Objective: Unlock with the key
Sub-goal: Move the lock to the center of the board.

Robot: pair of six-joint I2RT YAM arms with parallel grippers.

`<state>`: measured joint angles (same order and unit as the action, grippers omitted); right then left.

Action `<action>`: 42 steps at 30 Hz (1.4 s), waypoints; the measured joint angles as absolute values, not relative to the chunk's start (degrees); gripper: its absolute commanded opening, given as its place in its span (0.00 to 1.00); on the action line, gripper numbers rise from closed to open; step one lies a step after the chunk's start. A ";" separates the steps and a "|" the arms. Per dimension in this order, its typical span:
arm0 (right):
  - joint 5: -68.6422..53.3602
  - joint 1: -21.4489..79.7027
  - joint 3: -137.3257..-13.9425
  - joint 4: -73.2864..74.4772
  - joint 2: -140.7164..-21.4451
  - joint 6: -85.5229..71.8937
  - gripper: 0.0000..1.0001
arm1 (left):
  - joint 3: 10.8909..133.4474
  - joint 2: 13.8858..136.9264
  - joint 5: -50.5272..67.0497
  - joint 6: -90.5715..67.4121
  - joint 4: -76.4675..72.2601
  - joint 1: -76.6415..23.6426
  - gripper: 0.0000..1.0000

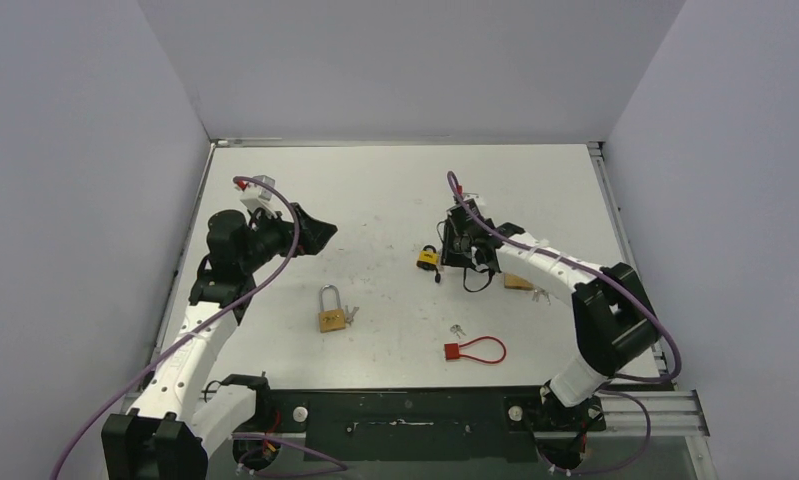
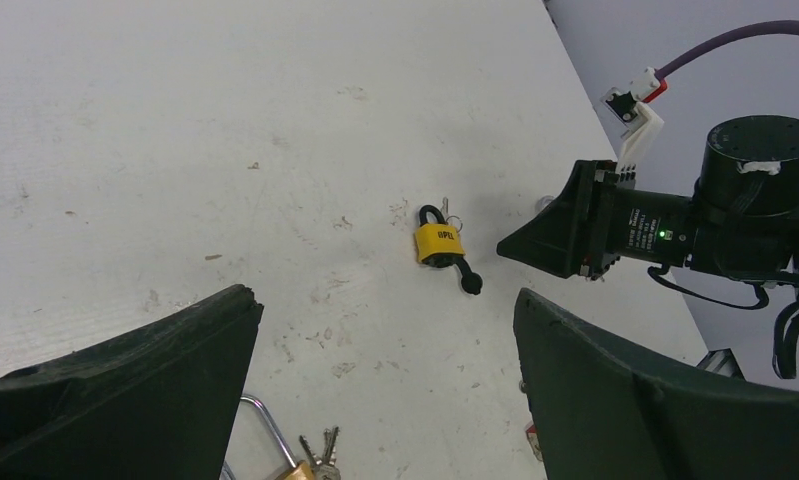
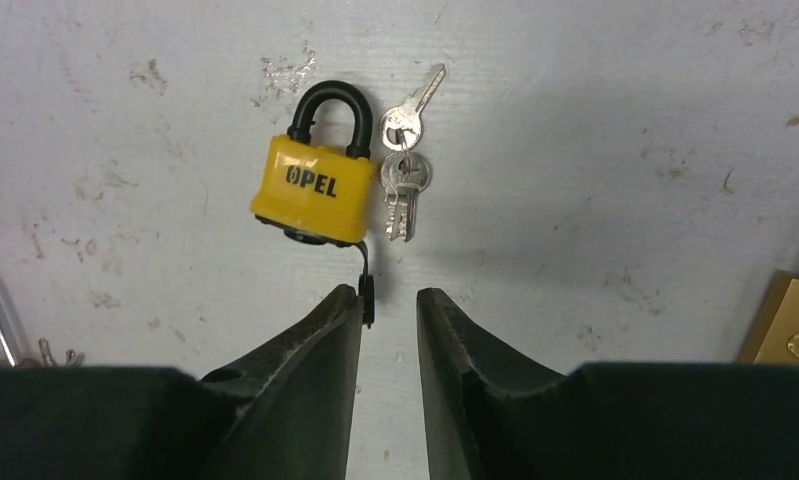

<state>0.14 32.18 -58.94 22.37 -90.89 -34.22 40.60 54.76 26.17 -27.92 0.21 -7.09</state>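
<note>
Now, right jaws narrowly apart near black keyhole cover of yellow padlock [image 3: 310, 190]; left jaws wide apart.

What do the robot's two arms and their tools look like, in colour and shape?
The left arm and right arm have white links and black joints. A purple cable runs along each. The left tool and right tool each have two black wedge-shaped fingers. A green light glows on the right wrist.

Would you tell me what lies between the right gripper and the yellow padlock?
Only the black keyhole cover hanging from the yellow padlock, per the right wrist view.
</note>
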 measured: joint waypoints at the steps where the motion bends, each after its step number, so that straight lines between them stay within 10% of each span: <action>1: 0.80 32.18 -59.70 22.39 -92.14 -34.22 0.31 | 40.60 55.11 26.11 -27.92 0.25 -7.09 0.96; 42: 6.26 31.38 -76.09 19.73 -114.54 -26.15 0.43 | 40.60 56.69 25.76 -26.39 0.60 -7.09 0.97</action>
<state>6.26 31.38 -76.09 19.73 -114.54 -26.15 40.60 56.69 25.76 -26.39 0.60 -7.09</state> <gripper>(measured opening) 0.455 0.967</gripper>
